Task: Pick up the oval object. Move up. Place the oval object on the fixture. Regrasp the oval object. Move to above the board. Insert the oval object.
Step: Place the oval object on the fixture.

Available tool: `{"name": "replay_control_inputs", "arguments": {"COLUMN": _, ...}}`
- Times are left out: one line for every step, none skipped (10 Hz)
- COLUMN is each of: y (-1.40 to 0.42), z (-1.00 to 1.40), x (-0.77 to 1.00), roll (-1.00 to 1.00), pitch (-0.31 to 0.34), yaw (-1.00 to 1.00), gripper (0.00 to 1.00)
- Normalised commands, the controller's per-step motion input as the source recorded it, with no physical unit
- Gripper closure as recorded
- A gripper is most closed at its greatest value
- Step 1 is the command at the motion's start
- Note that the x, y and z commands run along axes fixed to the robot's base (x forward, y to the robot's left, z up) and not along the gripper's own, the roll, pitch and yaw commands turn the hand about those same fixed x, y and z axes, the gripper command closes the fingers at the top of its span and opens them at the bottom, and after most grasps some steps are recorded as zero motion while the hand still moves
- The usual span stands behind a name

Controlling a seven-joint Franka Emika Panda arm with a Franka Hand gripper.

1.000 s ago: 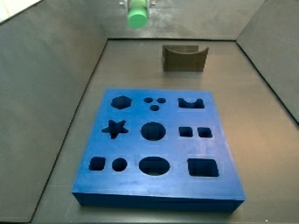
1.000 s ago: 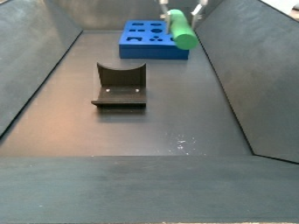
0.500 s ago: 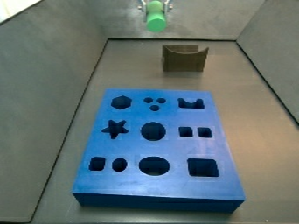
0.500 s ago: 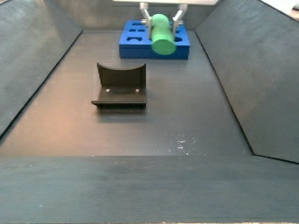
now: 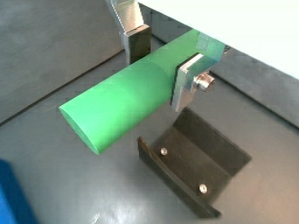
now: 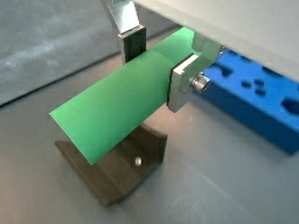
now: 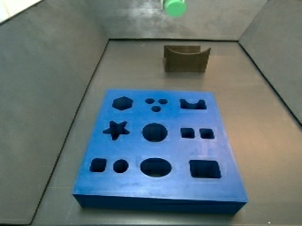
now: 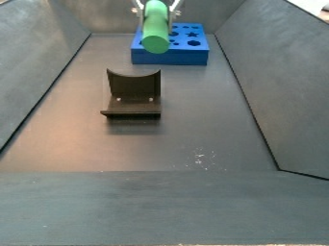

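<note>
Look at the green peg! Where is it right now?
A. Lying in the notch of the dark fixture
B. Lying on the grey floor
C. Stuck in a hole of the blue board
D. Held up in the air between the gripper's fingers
D. In both wrist views the gripper clamps the oval object between its fingers, above the fixture and off the board.

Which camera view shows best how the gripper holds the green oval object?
A wrist view: the gripper is shut on the oval object, a finger on each side, above the fixture. Both wrist views show this. The side views show only the peg high up, its grasp too small to judge.
</note>
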Motion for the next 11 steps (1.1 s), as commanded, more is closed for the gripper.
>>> {"name": "replay_control_inputs", "arguments": {"y": 0.1, "z": 0.09, "x": 0.78, "roll": -1.0, "pitch": 0.044, "yaw": -0.02, "gripper": 1.0}}
{"name": "replay_control_inputs", "arguments": {"y": 0.08, "z": 0.06, "x": 0.73, "roll": -1.0, "pitch": 0.054, "yaw": -0.02, "gripper": 1.0}}
{"name": "replay_control_inputs", "arguments": {"y": 0.06, "z": 0.03, "x": 0.64, "roll": -1.0, "pitch": 0.075, "yaw": -0.03, "gripper": 1.0}}
{"name": "replay_control_inputs", "arguments": {"y": 0.06, "z": 0.0, "x": 0.55, "roll": -1.0, "pitch": 0.088, "yaw": -0.05, "gripper": 1.0}}
{"name": "replay_control_inputs", "arguments": {"y": 0.05, "z": 0.0, "x": 0.48, "roll": -1.0, "pitch": 0.099, "yaw": -0.06, "gripper": 1.0}}
{"name": "replay_control_inputs", "arguments": {"y": 0.05, "z": -0.01, "x": 0.41, "roll": -1.0, "pitch": 0.11, "yaw": -0.07, "gripper": 1.0}}
{"name": "replay_control_inputs", "arguments": {"y": 0.05, "z": -0.01, "x": 0.34, "roll": -1.0, "pitch": 0.119, "yaw": -0.09, "gripper": 1.0}}
{"name": "replay_control_inputs", "arguments": {"y": 0.05, "z": -0.01, "x": 0.25, "roll": -0.95, "pitch": 0.126, "yaw": -0.11, "gripper": 1.0}}
{"name": "replay_control_inputs", "arguments": {"y": 0.05, "z": -0.02, "x": 0.19, "roll": -0.79, "pitch": 0.113, "yaw": -0.12, "gripper": 1.0}}
{"name": "replay_control_inputs", "arguments": {"y": 0.05, "z": -0.02, "x": 0.14, "roll": -0.68, "pitch": 0.104, "yaw": -0.12, "gripper": 1.0}}
{"name": "replay_control_inputs", "arguments": {"y": 0.05, "z": -0.02, "x": 0.07, "roll": -0.46, "pitch": 0.076, "yaw": -0.12, "gripper": 1.0}}
